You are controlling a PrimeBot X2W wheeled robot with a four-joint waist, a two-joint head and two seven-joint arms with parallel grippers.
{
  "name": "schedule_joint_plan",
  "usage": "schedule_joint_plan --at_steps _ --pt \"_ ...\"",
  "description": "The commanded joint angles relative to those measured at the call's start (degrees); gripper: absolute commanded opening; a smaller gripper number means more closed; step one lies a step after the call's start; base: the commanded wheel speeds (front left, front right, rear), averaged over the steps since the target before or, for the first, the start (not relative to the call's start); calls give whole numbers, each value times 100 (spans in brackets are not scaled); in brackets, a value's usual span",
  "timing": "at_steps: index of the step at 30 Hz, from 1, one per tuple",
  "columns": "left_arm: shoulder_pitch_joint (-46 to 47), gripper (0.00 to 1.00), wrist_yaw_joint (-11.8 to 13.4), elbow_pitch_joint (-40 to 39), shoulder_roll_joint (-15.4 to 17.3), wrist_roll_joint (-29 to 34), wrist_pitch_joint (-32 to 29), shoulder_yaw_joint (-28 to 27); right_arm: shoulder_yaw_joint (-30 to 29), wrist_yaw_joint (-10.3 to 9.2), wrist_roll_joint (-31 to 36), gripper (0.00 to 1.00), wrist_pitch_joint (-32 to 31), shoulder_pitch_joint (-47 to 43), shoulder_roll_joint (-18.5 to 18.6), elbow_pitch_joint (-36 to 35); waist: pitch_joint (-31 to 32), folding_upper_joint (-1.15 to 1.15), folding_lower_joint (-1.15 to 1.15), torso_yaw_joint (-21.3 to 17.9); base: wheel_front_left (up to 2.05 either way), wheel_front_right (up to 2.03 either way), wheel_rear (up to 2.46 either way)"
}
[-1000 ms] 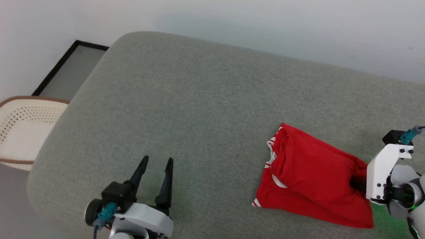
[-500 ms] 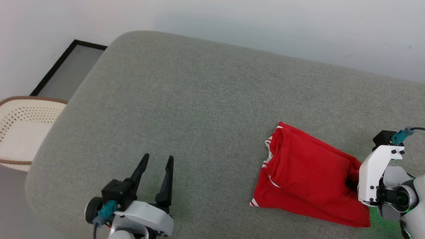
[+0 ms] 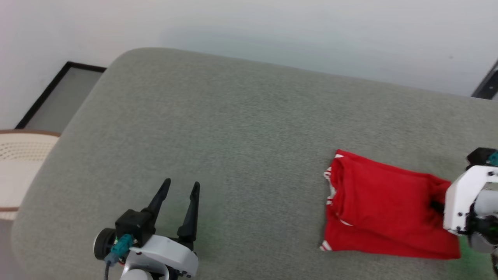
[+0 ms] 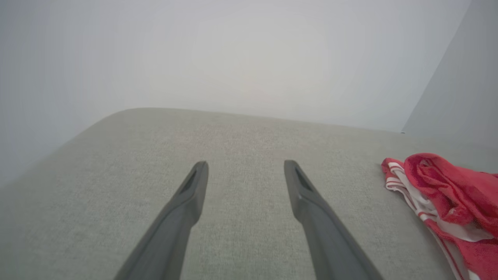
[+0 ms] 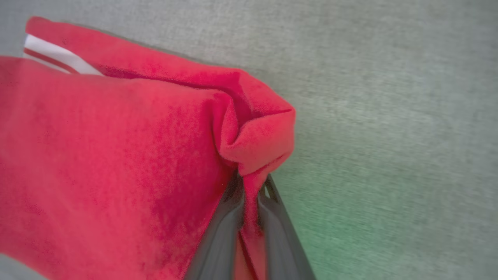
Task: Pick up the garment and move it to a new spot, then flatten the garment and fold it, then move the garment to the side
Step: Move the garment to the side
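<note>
The right claw (image 5: 251, 186) pinches just a bunched corner of the folded shirt (image 3: 381, 210) lying at the right of the grey cushion (image 3: 233, 136), the left claw (image 3: 181, 182) spread idle, so dragging may undo the folds or slip free.

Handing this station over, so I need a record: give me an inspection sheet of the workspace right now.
Surface: grey fabric cushion, rounded corners.
Job's things: garment, red, loosely folded, lying near the cushion's right end.
Clutter: nothing seen.
Grippers: left gripper open, holding nothing; right gripper shut on the garment's edge.
Cables: teal-plugged cable at left wrist.
Surroundings: white wall, black-framed panel, cream perforated basket.
</note>
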State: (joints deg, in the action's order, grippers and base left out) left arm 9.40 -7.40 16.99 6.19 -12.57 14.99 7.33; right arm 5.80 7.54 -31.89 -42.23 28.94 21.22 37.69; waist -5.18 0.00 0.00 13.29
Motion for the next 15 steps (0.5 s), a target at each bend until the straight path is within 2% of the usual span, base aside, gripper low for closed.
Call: schedule_joint_plan --at_steps 1,15 --pt "27 100 -9 -35 48 -22 20 47 -62 -11 11 0 80 106 112 29 -22 0 0 -181 0 0 0" --pt "668 100 -9 -137 311 -59 19 370 -237 -11 -5 0 456 497 990 90 -744 0 0 -1043 0 0 0"
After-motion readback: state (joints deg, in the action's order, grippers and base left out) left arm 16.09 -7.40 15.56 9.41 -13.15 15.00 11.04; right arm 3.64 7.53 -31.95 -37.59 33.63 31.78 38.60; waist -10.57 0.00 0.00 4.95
